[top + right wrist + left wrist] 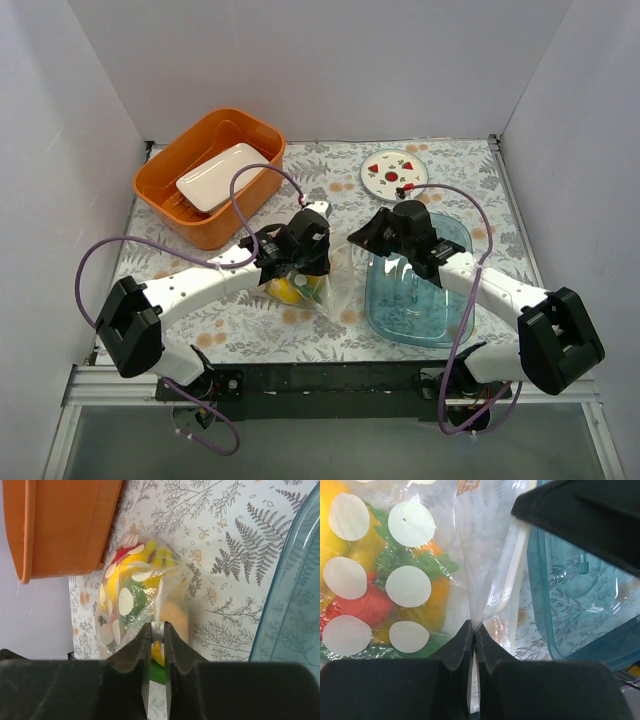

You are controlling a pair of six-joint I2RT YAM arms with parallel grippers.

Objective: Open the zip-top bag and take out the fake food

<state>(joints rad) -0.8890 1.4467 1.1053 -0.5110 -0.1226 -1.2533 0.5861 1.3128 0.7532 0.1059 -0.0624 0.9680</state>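
The zip-top bag (335, 290), clear with white dots, sits on the table between my arms, left of the blue tray. The fake food (287, 290) is inside it: yellow pieces, a red tomato (365, 605), orange and green bits. My left gripper (308, 262) is shut on a fold of the bag's plastic (470, 555), jaws pinched together (473, 630). My right gripper (352, 238) is shut on the bag's white zipper slider (158, 630) at the bag's top edge (125, 600). The yellow food (140, 560) shows through the plastic.
A clear blue plastic tray (420, 320) stands right of the bag, under my right arm. An orange bin (170, 185) holding a white dish (222, 175) stands at the back left. A round white plate (393, 170) printed with watermelon slices lies at the back centre.
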